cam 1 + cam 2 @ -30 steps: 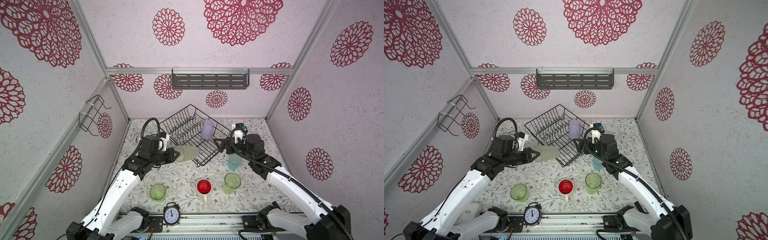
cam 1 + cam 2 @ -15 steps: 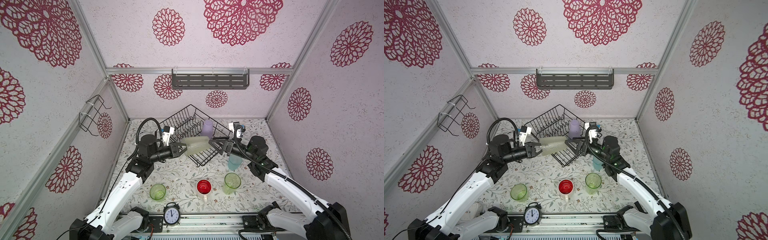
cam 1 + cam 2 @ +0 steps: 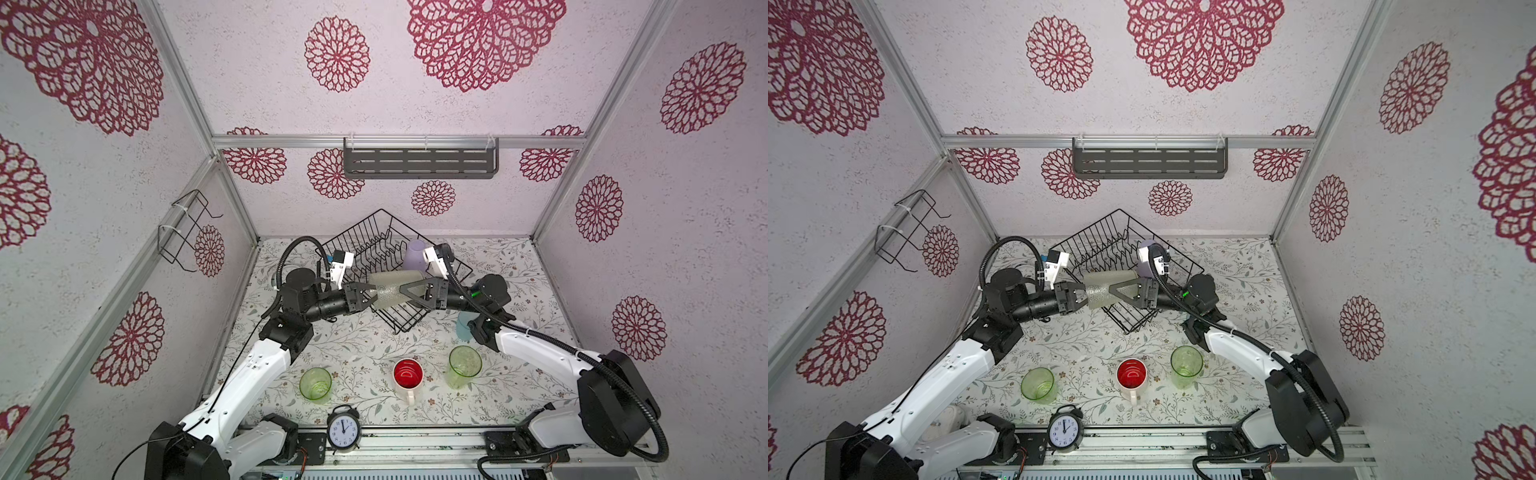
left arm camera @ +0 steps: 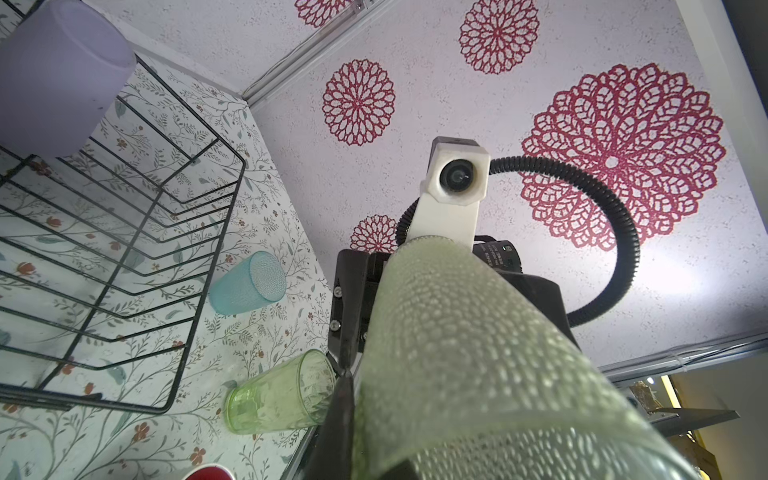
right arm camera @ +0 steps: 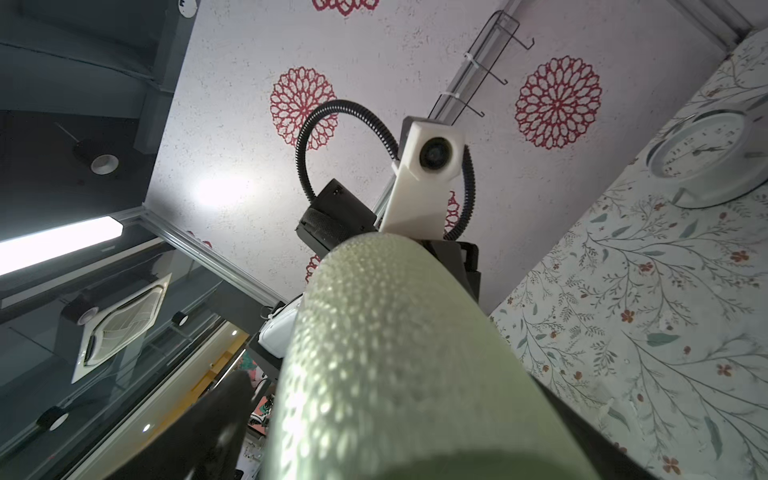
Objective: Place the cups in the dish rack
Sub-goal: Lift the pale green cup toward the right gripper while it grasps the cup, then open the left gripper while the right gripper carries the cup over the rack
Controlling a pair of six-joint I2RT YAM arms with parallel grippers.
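Pale yellowish tumbler (image 3: 390, 286) held level in the air above the near side of the dish rack (image 3: 353, 228), its long axis running between the two arms. The left gripper (image 3: 371, 298) has its fingers clamped on one end of the tumbler. In the left wrist view the dimpled wall (image 4: 478, 353) runs straight out from that grip. The right gripper (image 3: 405, 295) meets the opposite end with its fingers spread wide apart, one on each side of the wall. The right wrist view shows the tumbler (image 5: 395, 353) lying between them, though contact cannot be made out. A lilac tumbler (image 3: 413, 255) stands mouth down inside the rack, at its right-hand edge. A light-blue tumbler (image 4: 247, 282) stands upright on the counter (image 3: 361, 345) just outside the rack's right corner. Nearer than the rack, well apart from it, stand two green tumblers (image 3: 316, 382) (image 3: 464, 365) with the white mug (image 3: 407, 376) between them.
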